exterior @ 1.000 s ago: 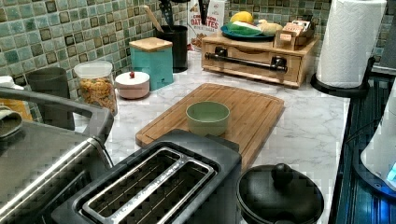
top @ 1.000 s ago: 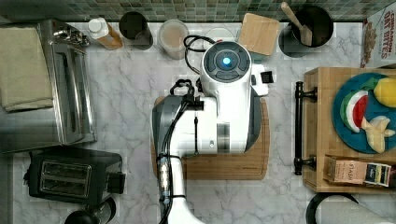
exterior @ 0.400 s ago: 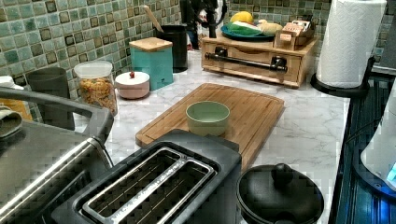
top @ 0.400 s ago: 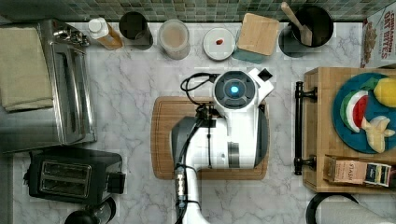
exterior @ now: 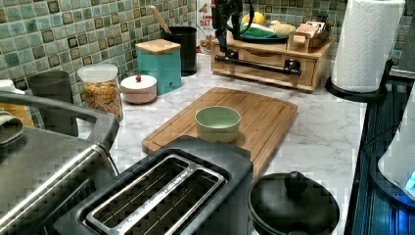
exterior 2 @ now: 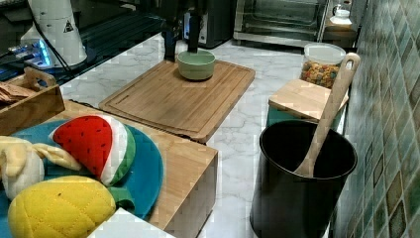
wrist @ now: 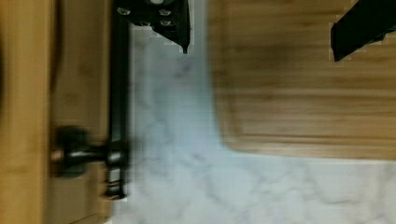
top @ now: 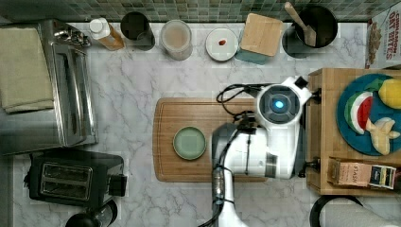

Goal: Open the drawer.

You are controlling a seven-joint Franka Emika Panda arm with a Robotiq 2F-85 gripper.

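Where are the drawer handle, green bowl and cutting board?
drawer handle [exterior: 259, 64], left view, middle of the black bar.
green bowl [top: 189, 143], top view, inside bottom.
cutting board [exterior 2: 163, 101], right view, bare wood near its middle.

White Franka arm [top: 257, 156], glowing blue ring light on top, black cables, grey joint bands

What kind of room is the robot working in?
It looks like a kitchen, maybe a pretend one for practice. There is a toaster on a marble counter, a wooden cutting board with a green bowl on it, and green wall tiles.
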